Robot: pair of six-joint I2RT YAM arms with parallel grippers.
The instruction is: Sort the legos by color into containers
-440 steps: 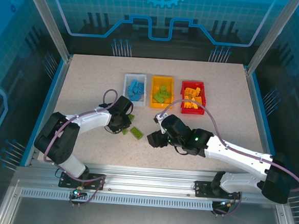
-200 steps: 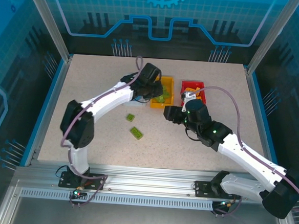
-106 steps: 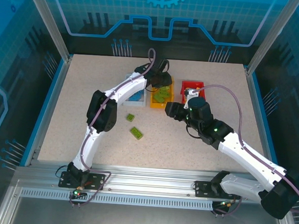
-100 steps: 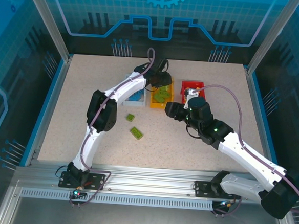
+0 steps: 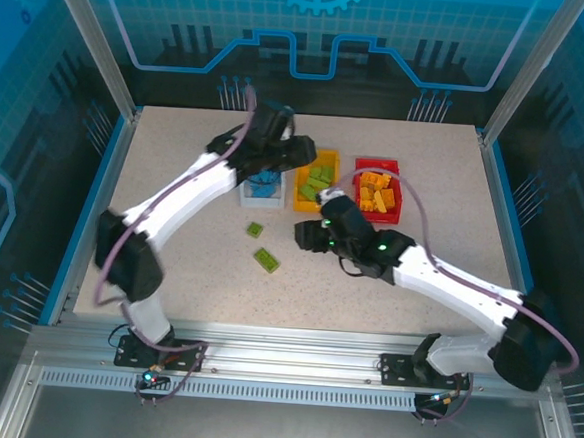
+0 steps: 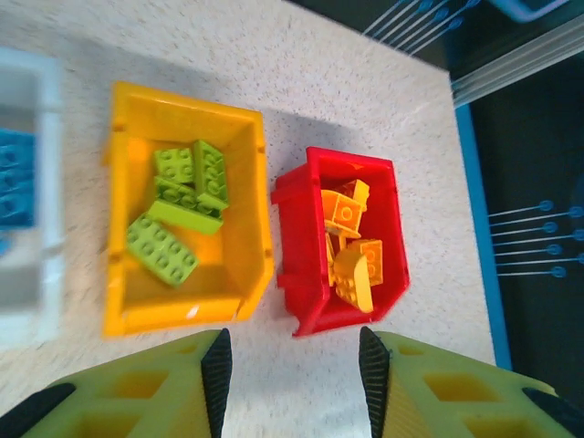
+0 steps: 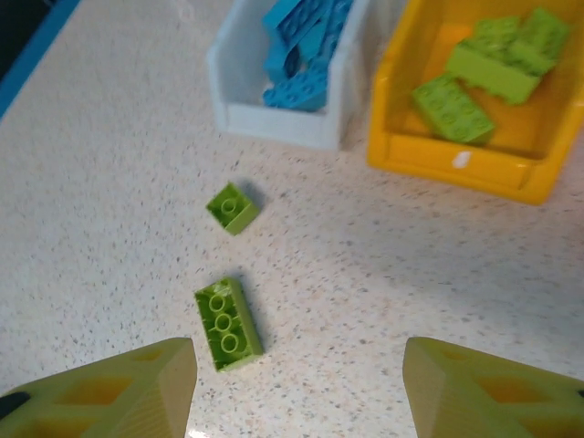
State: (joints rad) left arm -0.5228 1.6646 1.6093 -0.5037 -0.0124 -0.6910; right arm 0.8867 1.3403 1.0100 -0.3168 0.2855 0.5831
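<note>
the bench point(image 5: 169, 261), speckled beige, carries all items. the overhead view gives the layout: the left arm point(image 5: 189, 192) reaches far across to the row of bins at the back, and the right arm point(image 5: 438, 284) lies low across the middle of the bench.

left tool point(image 6: 294, 374): hangs above the white-grey bin and the edge of the yellow bin. the left wrist view supplies what the overhead view cannot: the jaws stand partly apart with a clear gap and nothing between them. right tool point(image 7: 297, 392): its own camera shows the jaws wide apart and empty, above bare bench near the two loose bricks. overhead, it sits just in front of the yellow bin.

three bins stand side by side. white-grey bin point(image 5: 261, 185): partly covered by the left arm from overhead; the right wrist view shows its blue bricks point(image 7: 306, 46). yellow bin point(image 6: 255, 228): holds green bricks point(image 6: 178, 214), one lying tilted across the others. red bin point(image 6: 301, 274): holds yellow-orange bricks point(image 6: 351, 251), seen piece by piece from the left wrist.

two green legos lie on the bench outside the bins, nearer the arm bases than the white-grey bin: a long green brick point(image 7: 228, 324) and, apart from it towards the bins, a small square green brick point(image 7: 232, 208).
</note>
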